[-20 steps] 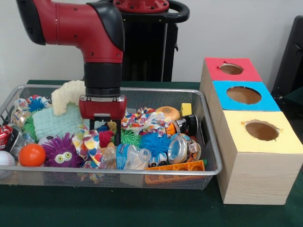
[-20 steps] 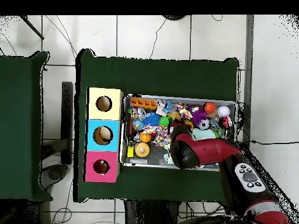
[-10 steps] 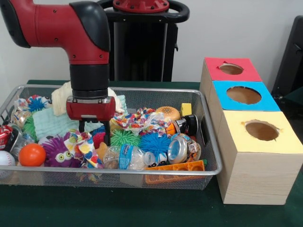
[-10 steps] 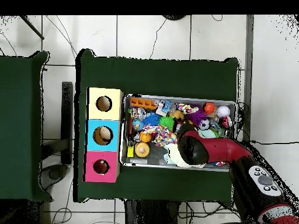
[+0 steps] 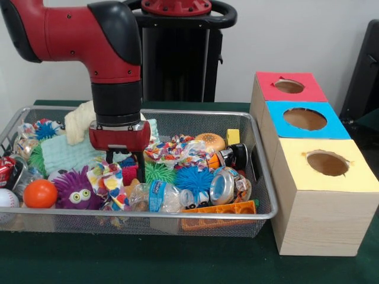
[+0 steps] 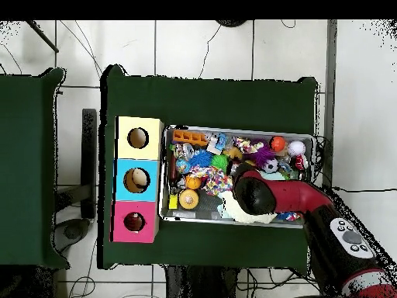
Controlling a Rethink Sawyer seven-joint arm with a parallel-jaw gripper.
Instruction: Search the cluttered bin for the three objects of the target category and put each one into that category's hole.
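From the front, the gripper (image 5: 125, 167) stands released among toys; overhead, the arm (image 6: 283, 198) hides it.

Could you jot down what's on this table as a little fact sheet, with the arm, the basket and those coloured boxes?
arm: red and black, reaching down into the bin
tool: low among the toys, fingers apart, nothing clearly held
bin: wire mesh, crowded with toys
toys near tool: purple fuzzy ball, orange ball, green spiky ball
boxes: red, blue, yellow, each with a round hole on top
table: green cloth
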